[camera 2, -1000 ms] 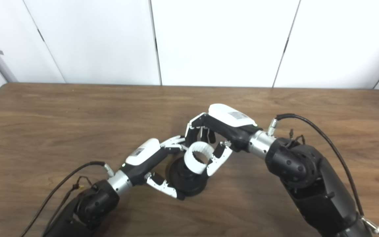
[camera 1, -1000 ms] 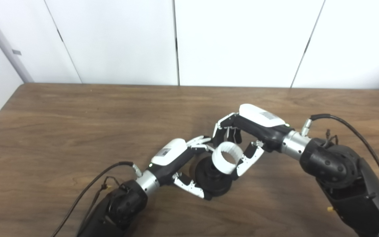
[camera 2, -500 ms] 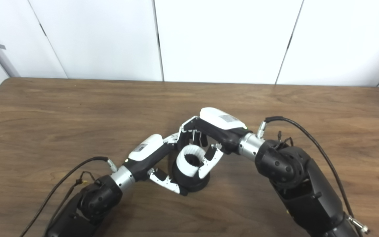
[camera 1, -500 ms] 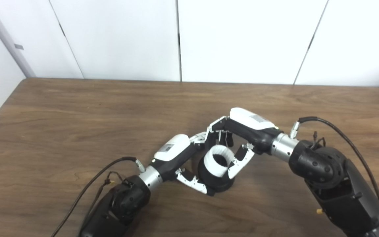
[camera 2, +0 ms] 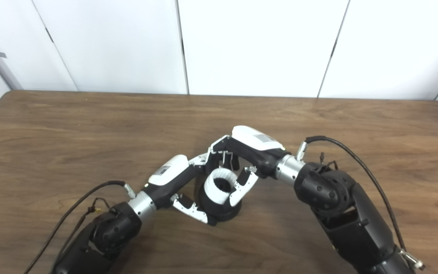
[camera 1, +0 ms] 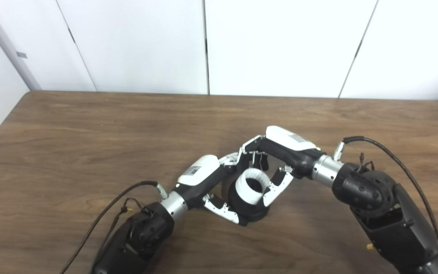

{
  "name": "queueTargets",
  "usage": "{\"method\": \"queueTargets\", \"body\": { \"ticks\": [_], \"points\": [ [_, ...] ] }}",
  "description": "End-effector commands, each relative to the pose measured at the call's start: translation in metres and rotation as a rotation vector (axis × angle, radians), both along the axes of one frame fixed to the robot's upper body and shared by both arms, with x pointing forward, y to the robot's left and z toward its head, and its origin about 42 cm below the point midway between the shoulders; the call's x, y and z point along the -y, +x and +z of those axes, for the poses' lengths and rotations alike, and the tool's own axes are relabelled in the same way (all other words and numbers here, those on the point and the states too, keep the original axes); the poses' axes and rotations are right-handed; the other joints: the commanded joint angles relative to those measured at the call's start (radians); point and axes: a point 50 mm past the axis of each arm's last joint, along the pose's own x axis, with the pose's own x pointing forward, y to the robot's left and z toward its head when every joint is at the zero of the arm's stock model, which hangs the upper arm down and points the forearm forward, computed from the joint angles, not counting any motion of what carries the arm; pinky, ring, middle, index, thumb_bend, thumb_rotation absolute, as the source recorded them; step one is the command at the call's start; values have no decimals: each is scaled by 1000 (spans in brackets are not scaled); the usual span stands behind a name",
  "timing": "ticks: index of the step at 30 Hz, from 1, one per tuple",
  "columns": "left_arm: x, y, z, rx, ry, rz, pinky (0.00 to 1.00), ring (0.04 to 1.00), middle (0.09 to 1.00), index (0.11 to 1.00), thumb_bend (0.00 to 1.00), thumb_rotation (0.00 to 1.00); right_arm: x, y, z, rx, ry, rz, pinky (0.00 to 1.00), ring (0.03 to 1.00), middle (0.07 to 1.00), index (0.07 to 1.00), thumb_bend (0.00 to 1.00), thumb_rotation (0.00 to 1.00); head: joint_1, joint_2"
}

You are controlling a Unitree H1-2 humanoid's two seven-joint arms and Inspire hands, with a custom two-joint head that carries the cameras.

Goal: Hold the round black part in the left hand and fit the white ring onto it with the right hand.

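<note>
Since a second ago, my right hand (camera 1: pixel 276 160) has come down with the white ring (camera 1: pixel 252 185), which hung just above the round black part (camera 1: pixel 250 205) then and now sits over its top; in the last half second almost nothing has changed. I have the right hand's fingers (camera 2: pixel 224 160) curled behind the ring and its thumb (camera 2: pixel 243 186) pressed on the near side, so that hand is clamped on the ring. The ring is tilted, its opening facing up and toward me, and I cannot tell whether it is fully seated. My left hand (camera 1: pixel 207 182) grips the black part from the left, fingers wrapped around the far side and thumb (camera 1: pixel 222 208) reaching under its near edge. The black part rests on the wooden table (camera 1: pixel 70 144), near its middle. Both arms meet there, their cables trailing back toward the near edge.
</note>
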Motion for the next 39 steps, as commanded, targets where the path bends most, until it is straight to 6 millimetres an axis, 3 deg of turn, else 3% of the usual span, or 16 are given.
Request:
{"method": "queueTargets", "body": {
  "ticks": [1,15,23,39],
  "points": [
    [4,-7,-16,-93,70,-20,829,958,921,483,522,74,-7,2,-2,16,-6,14,358,409,494,509,516,0,0,1],
    [6,-7,-16,-89,63,-15,800,952,913,483,522,73,-24,-11,-24,15,-96,115,340,395,496,517,514,0,2,8],
    [6,-8,-17,-83,62,-14,794,940,906,483,522,74,-39,-23,-19,45,-133,205,278,364,475,538,508,0,0,12],
    [8,-7,-16,-84,62,-14,783,939,906,482,521,76,-41,-27,-11,90,-210,239,258,358,468,539,508,0,-5,17]
  ]
}}
